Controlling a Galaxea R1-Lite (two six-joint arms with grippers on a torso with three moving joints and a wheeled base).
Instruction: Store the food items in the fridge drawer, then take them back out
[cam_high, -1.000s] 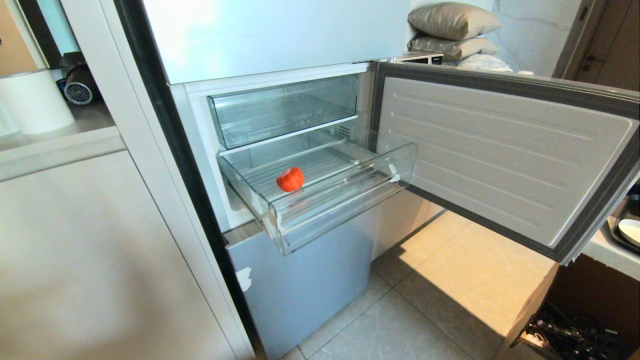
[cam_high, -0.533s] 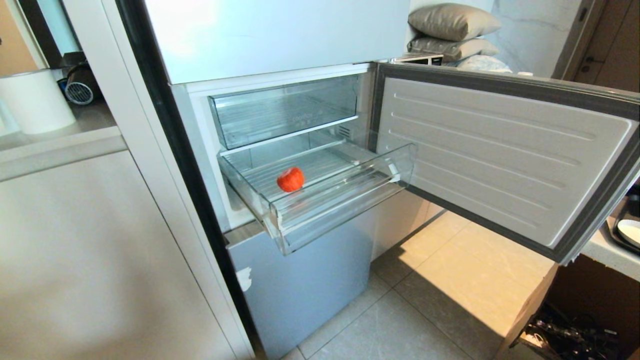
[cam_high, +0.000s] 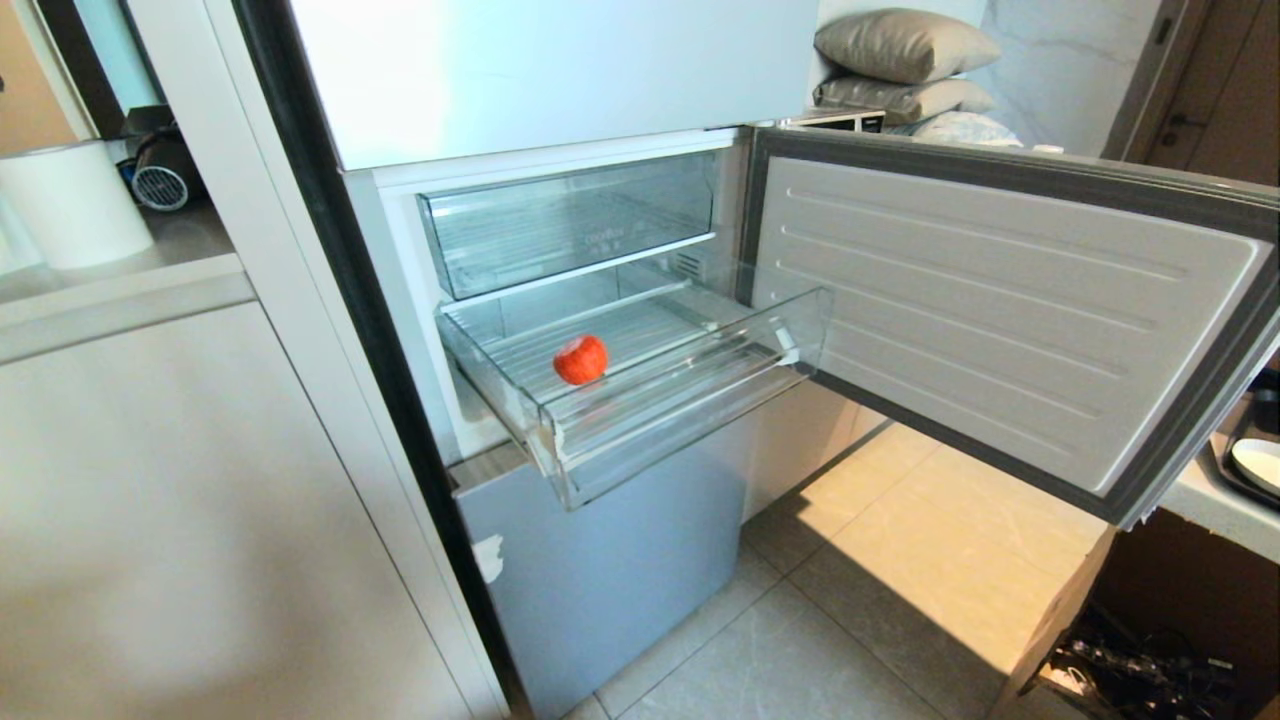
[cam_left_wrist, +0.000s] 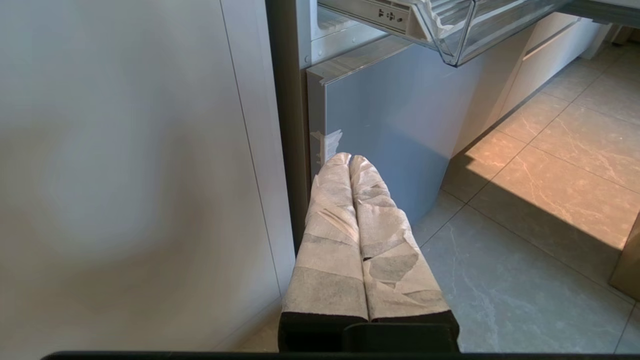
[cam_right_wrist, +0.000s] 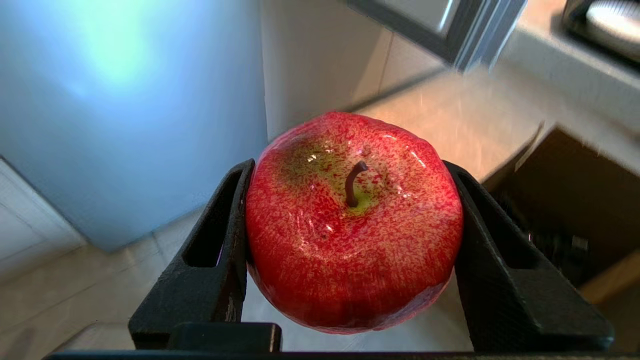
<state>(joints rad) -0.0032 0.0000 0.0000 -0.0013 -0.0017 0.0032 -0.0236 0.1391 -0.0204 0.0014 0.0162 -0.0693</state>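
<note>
Right gripper (cam_right_wrist: 350, 280) clamped on apple (cam_right_wrist: 352, 220), ready for open fridge drawer (cam_high: 690, 420); left gripper (cam_left_wrist: 350, 165) pressed closed, empty, parked low.

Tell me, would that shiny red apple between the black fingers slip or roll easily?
Probably somewhat slippery: the glossy red apple shows bright highlights on smooth skin. It looks firm, since the right gripper fingers press both sides without denting it. Being round, it would likely roll on the clear ribbed fridge drawer.
</note>
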